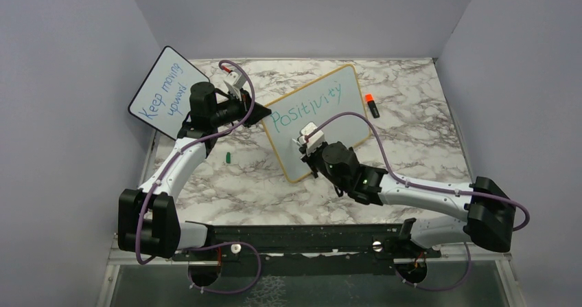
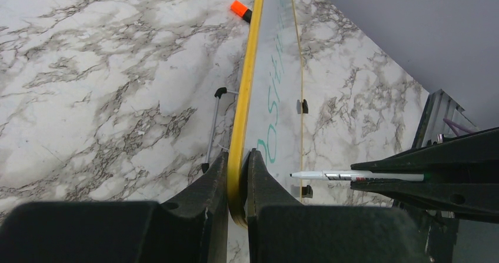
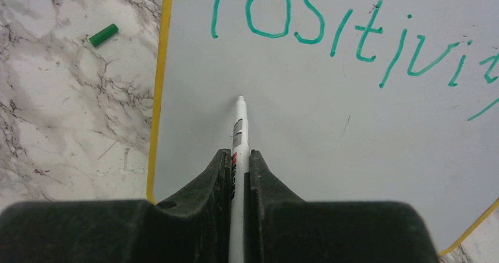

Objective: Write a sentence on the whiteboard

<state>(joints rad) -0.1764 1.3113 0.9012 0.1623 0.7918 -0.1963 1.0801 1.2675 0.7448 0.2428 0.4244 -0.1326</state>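
Clamping the yellow frame at the left corner of the whiteboard (image 1: 350,111), the left gripper (image 2: 237,163) had its jaws drawn nearly together on that edge. The whiteboard stood propped near the centre of the marble table (image 1: 425,135), its face angled toward the arms. The right gripper (image 3: 238,157) was closed on a white marker (image 3: 239,127), gripped along the barrel. The tip pointed at bare whiteboard surface below the start of the writing; contact could not be confirmed. The sentence (image 3: 329,27) consisted of one green word, "Positivity". A green cap (image 1: 227,158) lay on the table left of the whiteboard. An orange-capped pen (image 1: 371,105) lay just beside its right edge. A small board (image 1: 163,91) with blue writing leaned at the back left.
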